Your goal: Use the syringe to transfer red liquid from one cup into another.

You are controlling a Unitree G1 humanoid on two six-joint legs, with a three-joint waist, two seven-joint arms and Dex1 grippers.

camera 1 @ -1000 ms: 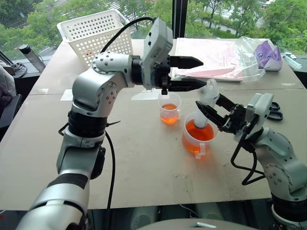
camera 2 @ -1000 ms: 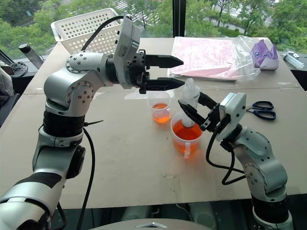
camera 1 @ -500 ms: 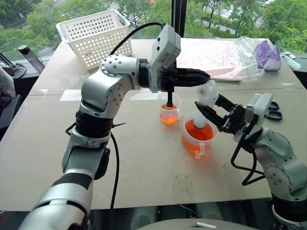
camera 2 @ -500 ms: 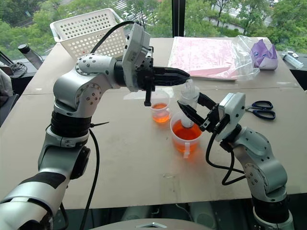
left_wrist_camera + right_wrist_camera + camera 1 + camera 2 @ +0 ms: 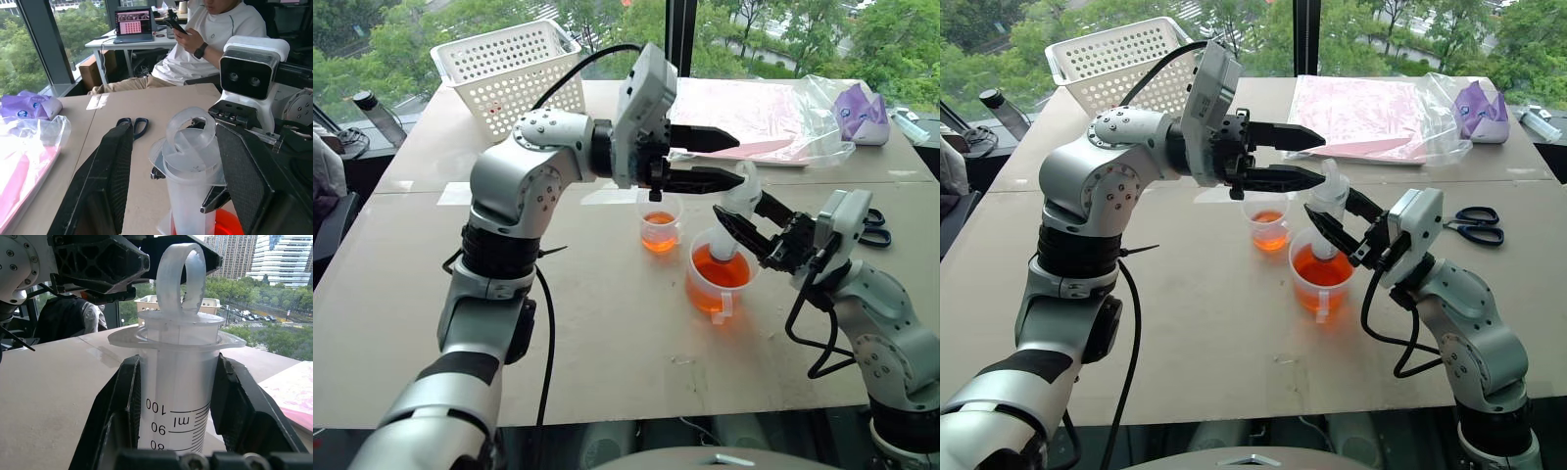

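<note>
Over the handled cup (image 5: 717,279), syringe (image 5: 736,211) between right fingers (image 5: 736,231).

Syringe (image 5: 178,396): clear barrel, black graduation marks, milky-white plunger. Handled cup (image 5: 717,279) and small cup (image 5: 659,223): clear, holding orange-red liquid (image 5: 720,268). Basket (image 5: 509,69): white, perforated. Scissors (image 5: 1474,223): black handles. Tabletop (image 5: 607,333): pale beige. Fingers (image 5: 110,181): black.

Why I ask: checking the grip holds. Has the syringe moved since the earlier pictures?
No. The syringe still stands in the handled cup, clamped by the right gripper.
</note>
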